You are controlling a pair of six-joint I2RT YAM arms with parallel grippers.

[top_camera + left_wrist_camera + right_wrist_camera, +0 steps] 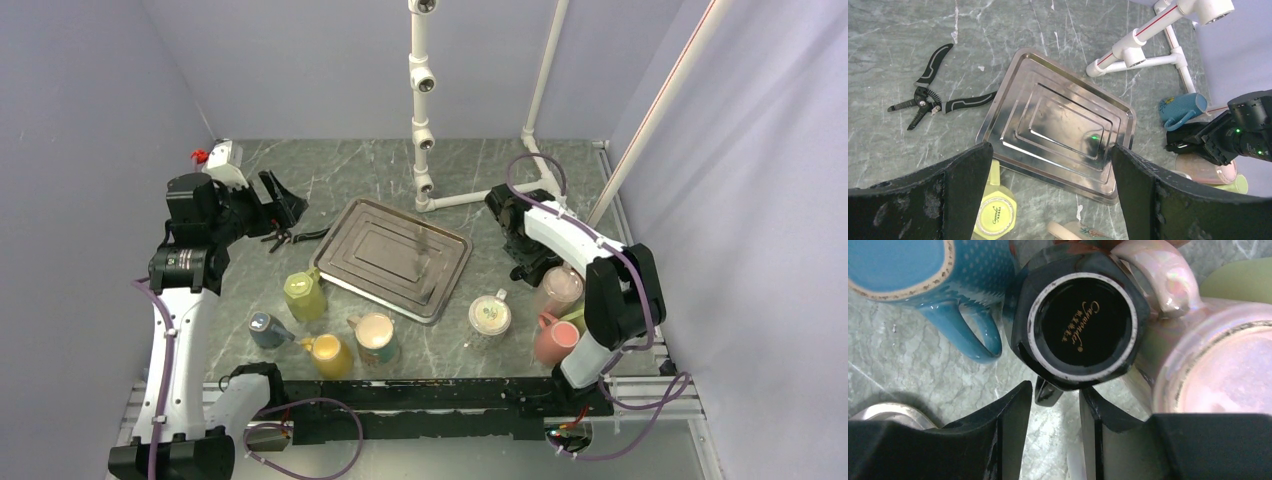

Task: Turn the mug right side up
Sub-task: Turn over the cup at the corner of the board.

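Observation:
A black eight-sided mug (1083,322) stands upside down on the table, its printed base facing my right wrist camera. Its handle (1048,392) points toward my right gripper (1055,390). The fingers stand on either side of the handle, the left one close against it and a gap on the right. In the top view the right gripper (525,255) is low at the right of the table, and it hides the black mug. My left gripper (1048,150) hangs wide open and empty to the left of the tray.
A blue mug (923,270) stands upside down just left of the black mug, and a pearly pink mug (1208,355) presses against its right. A metal tray (395,255), pliers (930,97), a PVC rack (423,100) and several more mugs, one an upturned yellow-green one (305,293), stand around.

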